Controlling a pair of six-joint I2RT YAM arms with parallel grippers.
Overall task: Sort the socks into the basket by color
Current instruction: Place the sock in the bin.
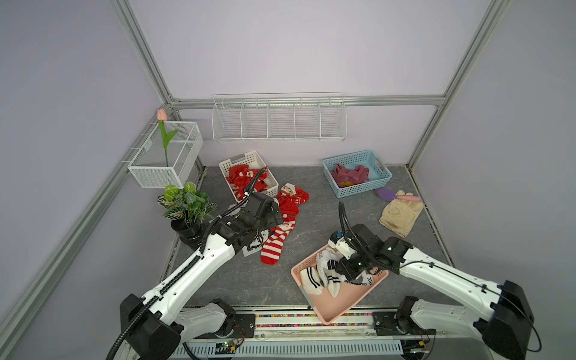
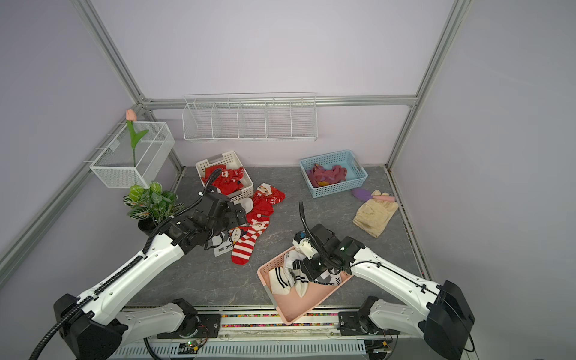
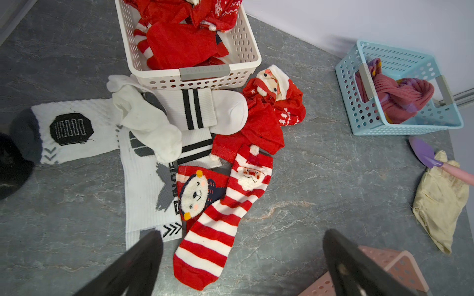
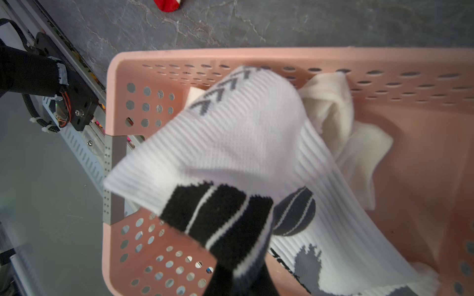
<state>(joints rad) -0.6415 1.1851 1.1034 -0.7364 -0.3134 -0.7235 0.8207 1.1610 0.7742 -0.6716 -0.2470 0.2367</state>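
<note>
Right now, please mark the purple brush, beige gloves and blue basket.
purple brush (image 1: pixel 384 194): in a top view, purple head.
beige gloves (image 1: pixel 400 216): in a top view, mid fabric.
blue basket (image 1: pixel 364 188): in a top view, near wall.

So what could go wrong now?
1. The right gripper is shut on a white sock above the pink basket. The sock hangs inside the rim but close to it, so if it is dropped here it might land half outside.
2. The left gripper is open above loose red socks that overlap white socks. It could pinch both colours at once.
</note>
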